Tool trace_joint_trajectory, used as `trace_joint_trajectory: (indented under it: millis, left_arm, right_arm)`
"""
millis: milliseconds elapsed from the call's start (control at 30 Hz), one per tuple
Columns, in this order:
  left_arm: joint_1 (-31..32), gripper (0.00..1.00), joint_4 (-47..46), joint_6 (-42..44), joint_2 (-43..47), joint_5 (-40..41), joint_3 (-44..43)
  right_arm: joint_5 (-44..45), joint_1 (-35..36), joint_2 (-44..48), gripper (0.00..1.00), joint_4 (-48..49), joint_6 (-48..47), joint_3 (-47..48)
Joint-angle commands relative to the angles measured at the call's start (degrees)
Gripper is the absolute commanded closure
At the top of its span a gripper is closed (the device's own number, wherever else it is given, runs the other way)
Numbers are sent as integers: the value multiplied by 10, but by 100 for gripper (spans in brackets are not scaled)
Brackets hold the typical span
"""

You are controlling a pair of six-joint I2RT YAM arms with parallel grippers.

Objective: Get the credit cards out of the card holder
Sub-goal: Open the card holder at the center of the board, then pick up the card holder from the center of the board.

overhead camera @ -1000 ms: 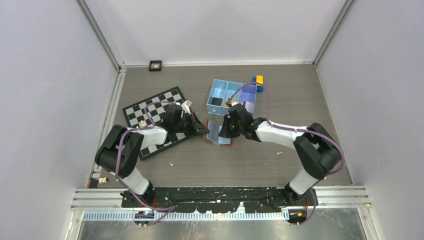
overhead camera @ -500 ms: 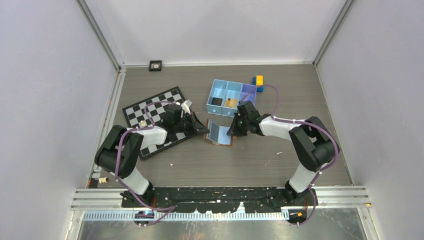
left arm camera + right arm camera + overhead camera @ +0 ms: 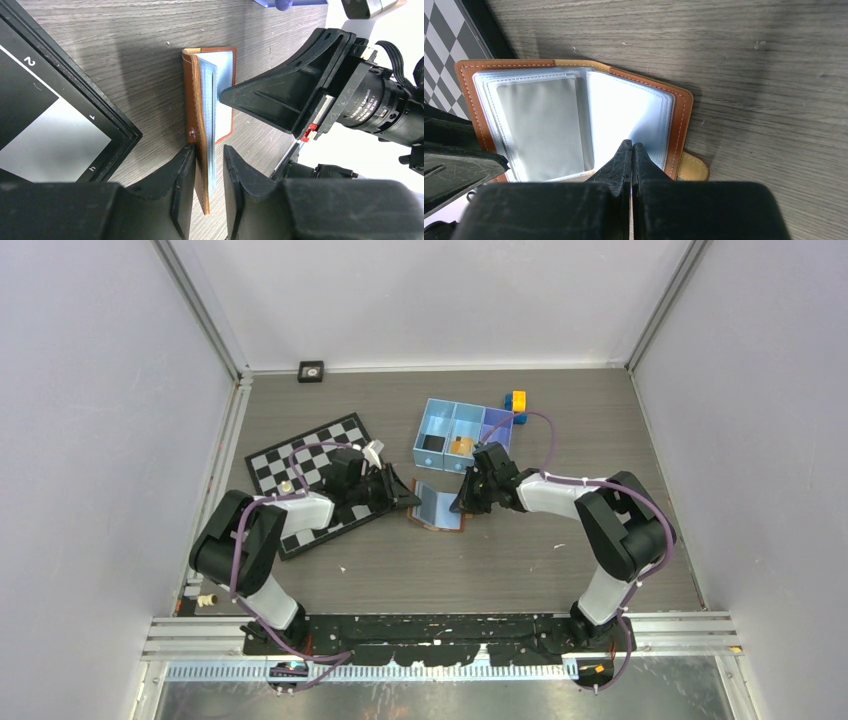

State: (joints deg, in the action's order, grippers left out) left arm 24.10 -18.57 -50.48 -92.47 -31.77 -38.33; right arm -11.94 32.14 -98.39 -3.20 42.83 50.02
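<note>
The brown card holder [image 3: 437, 506] lies open on the table between the two arms. Its left flap [image 3: 200, 100] stands upright on edge between the fingers of my left gripper [image 3: 209, 147]. Those jaws stand a little apart, the left finger against the brown cover and a gap beside the clear sleeves. My right gripper [image 3: 632, 144] is shut with nothing in it, its tips resting on the holder's flat right page [image 3: 629, 110]. A grey credit card [image 3: 541, 125] shows inside a left-page sleeve.
A black-and-white chessboard [image 3: 300, 465] lies under the left arm, its edge [image 3: 75, 100] close to the holder. A blue three-compartment tray [image 3: 452, 405] sits just behind the holder, with a yellow-and-blue block [image 3: 517, 403] beside it. A small black object [image 3: 311, 371] rests at the back wall.
My left jaws have widened slightly around the raised flap. The right arm's elbow moved slightly back and left while its shut tips stayed at the holder's right side.
</note>
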Motion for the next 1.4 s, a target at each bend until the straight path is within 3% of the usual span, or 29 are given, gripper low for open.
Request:
trace_joint_trajectory:
  millis: [0,233,467,667,867,1067,1367]
  left_arm:
    - [0,70,-21,3,-5,-22,-12]
    - [5,59,-22,4,-18,-27,-18]
    - [11,58,-22,6,-35,-35,-28]
    - [12,66,-25,2,-36,-38,-29]
    - [14,68,-25,5,-27,-42,-28]
    - [19,91,-30,6,-28,-50,-31]
    - [22,100,-13,25,10,-43,-29]
  right_arm:
    - [-3,2,-6,100,4,5,2]
    - [-1,3,-2,100,7,4,-3]
    - [-7,2,-3,100,12,5,-4]
    - [-8,3,-1,100,13,5,-4]
    - [-6,3,3,99,14,2,-6]
    - [6,3,8,100,9,-2,-6]
    - [8,4,26,100,13,-5,-13]
